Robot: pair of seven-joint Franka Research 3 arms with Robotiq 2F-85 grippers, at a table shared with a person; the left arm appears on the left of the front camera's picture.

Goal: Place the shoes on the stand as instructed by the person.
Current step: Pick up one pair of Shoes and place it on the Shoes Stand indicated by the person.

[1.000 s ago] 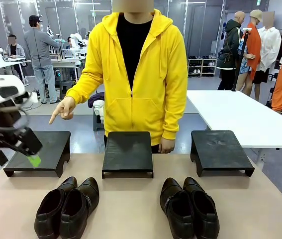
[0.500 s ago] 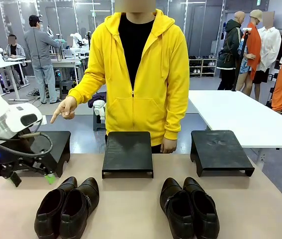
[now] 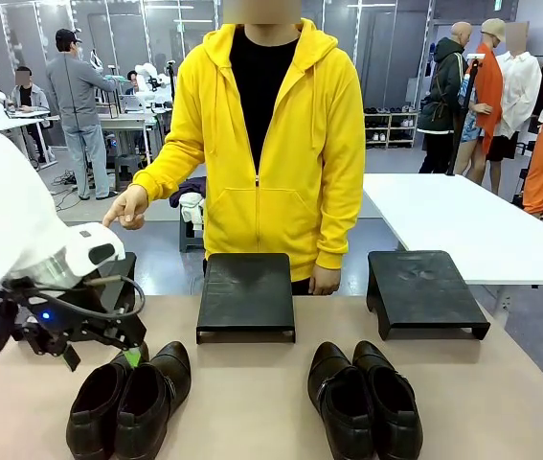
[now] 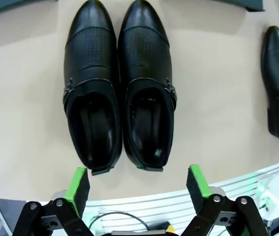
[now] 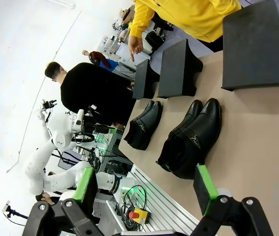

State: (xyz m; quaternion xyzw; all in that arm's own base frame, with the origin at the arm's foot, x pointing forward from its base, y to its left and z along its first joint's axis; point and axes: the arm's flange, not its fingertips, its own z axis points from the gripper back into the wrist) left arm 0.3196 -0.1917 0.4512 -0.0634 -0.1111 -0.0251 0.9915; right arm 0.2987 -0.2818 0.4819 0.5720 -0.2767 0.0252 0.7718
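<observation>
Nothing is placed yet. On the near part of the table (image 3: 252, 383) both pairs of shoes sit side by side on the bare top: the left pair (image 3: 127, 398) and the right pair (image 3: 365, 398), well apart from each other. Beyond them the three black stands are unloaded: the left stand (image 3: 120, 273), the middle stand (image 3: 246, 292) and the right stand (image 3: 424, 287). So the whole job of lifting and setting down is left to do.

The left gripper (image 3: 108, 347) hangs low over the left pair, the white arm bent in from the left. In the left wrist view, its jaws are spread wide, though narrower than both shoes together, with nothing pinched and no contact that I can make out. The right gripper (image 5: 146, 189) is held off to the right, jaws likewise spread and holding nothing.

At the far side the person (image 3: 271, 144) stands behind the middle stand, one hand (image 3: 125, 206) pointing down toward the left stand, which I take as the target.
</observation>
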